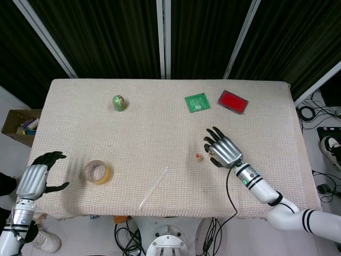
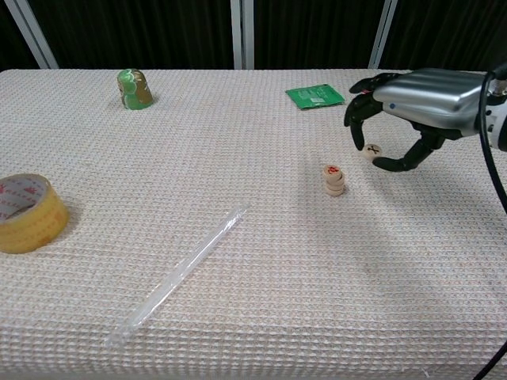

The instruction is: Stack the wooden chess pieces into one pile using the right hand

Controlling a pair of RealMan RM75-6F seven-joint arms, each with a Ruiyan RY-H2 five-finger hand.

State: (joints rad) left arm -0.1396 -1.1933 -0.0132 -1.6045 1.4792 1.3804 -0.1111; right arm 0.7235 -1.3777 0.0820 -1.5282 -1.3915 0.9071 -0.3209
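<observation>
Right hand [image 2: 412,99]: raised, pinching piece [image 2: 372,150] between thumb and fingertips, just right of and above pile [image 2: 334,180]. Step in hand: carry to pile. Next: centre over top, lower flat, release gently. Left hand [image 1: 35,178]: open, idle, far left.

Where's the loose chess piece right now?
In the chest view the piece is pinched in the right hand, lifted off the table, just right of and above the stack.

Bare cloth lies between the right hand [image 2: 396,119] and the pile [image 2: 334,180]; the green packet [image 2: 314,96] sits behind.
</observation>
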